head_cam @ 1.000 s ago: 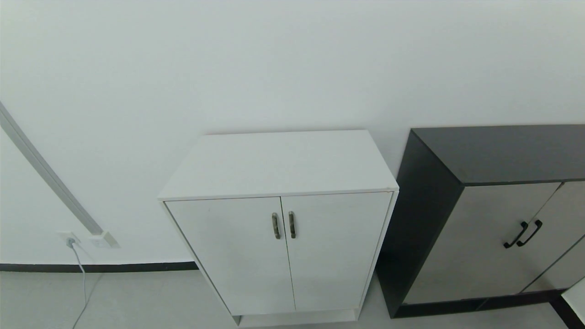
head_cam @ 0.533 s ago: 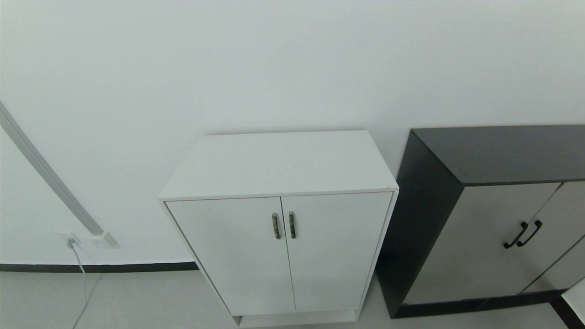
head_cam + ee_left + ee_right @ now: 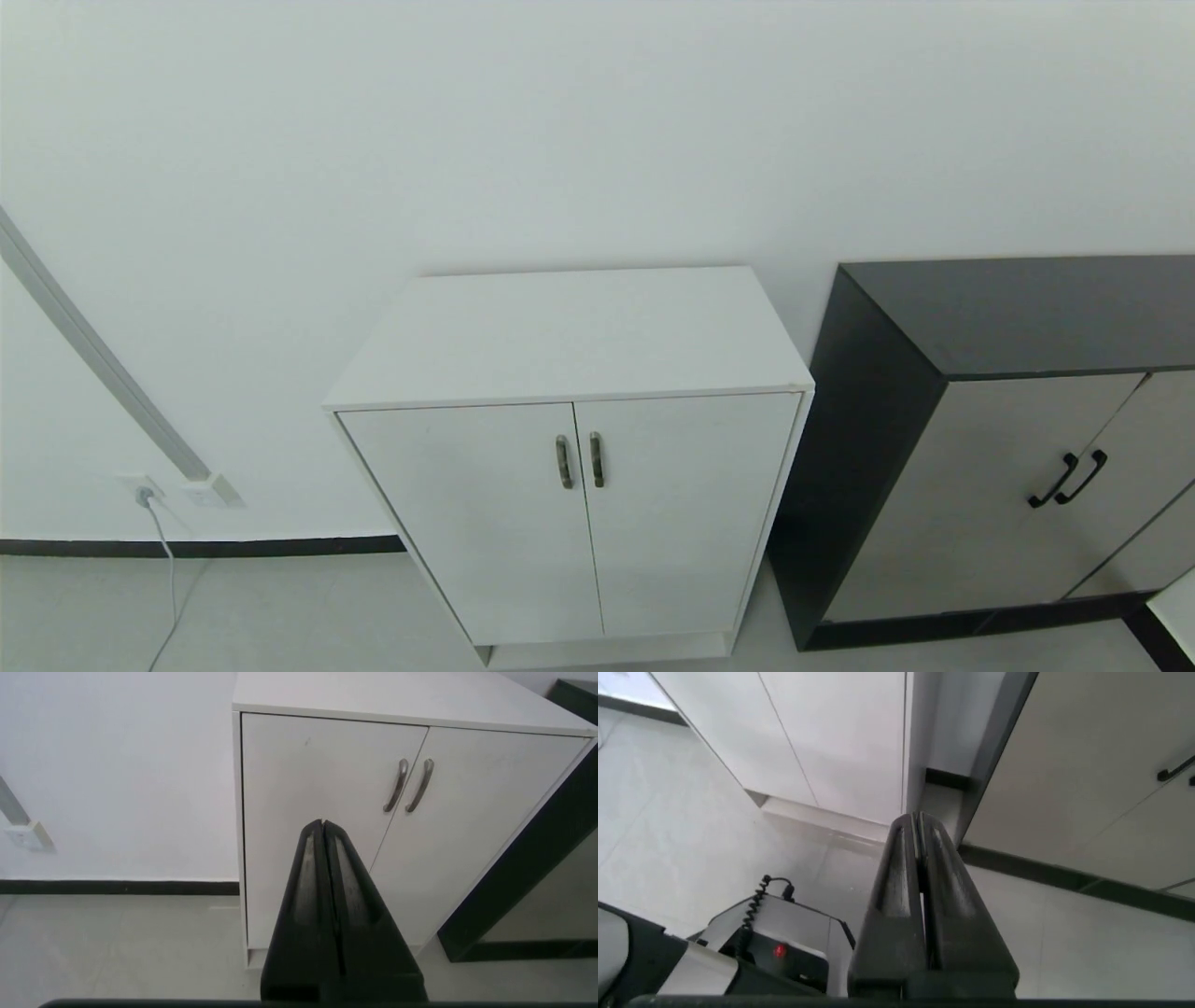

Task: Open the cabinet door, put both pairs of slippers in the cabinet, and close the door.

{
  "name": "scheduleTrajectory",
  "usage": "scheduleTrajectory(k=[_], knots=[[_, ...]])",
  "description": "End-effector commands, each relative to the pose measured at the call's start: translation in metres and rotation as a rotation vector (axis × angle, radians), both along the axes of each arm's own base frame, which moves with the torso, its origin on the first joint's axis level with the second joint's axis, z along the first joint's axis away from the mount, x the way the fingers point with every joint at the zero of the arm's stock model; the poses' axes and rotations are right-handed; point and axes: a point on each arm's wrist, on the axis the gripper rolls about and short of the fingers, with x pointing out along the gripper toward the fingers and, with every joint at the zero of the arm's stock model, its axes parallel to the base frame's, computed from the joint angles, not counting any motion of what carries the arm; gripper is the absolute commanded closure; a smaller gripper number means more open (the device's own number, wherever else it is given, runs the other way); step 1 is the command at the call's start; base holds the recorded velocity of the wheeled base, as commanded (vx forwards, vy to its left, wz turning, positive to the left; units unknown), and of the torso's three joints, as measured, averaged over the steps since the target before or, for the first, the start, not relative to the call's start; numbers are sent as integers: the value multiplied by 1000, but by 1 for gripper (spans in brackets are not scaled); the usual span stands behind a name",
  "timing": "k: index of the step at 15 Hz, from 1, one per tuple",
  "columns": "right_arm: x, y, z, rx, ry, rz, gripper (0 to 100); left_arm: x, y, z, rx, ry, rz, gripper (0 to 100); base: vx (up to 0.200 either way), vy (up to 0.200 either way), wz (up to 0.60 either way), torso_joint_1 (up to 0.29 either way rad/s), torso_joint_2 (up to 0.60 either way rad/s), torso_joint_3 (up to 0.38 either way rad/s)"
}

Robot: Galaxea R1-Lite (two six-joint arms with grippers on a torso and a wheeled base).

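A white two-door cabinet [image 3: 569,448] stands against the wall, both doors closed, with two metal handles [image 3: 580,460] side by side at the centre seam. In the left wrist view my left gripper [image 3: 323,827] is shut with nothing in it, held in front of the left door [image 3: 318,775], short of the handles [image 3: 409,785]. My right gripper [image 3: 920,819] is shut and empty, low above the floor near the white cabinet's bottom right corner [image 3: 910,784].
A black cabinet with grey doors [image 3: 1008,448] stands close on the right, leaving a narrow gap. A wall socket with a cable [image 3: 149,504] and a slanted conduit [image 3: 84,345] are on the left. Grey floor [image 3: 233,616] lies in front.
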Motion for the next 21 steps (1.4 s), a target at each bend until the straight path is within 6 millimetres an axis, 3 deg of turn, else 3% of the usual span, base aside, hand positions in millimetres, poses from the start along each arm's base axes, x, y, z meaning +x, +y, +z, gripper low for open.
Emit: scheduleTrajectory(k=[1, 6, 16, 21], knots=[[-1, 0, 0, 1, -6, -32, 100, 0, 0, 0, 0, 2, 0, 100, 0, 0, 0, 0, 0, 0], [-11, -1, 0, 22, -138, -158, 100, 0, 0, 0, 0, 2, 0, 100, 0, 0, 0, 0, 0, 0], [-27, -1, -3, 50, -350, -209, 100, 0, 0, 0, 0, 2, 0, 100, 0, 0, 0, 0, 0, 0], [-27, -2, -2, 150, -345, -283, 100, 0, 0, 0, 0, 0, 0, 100, 0, 0, 0, 0, 0, 0]])
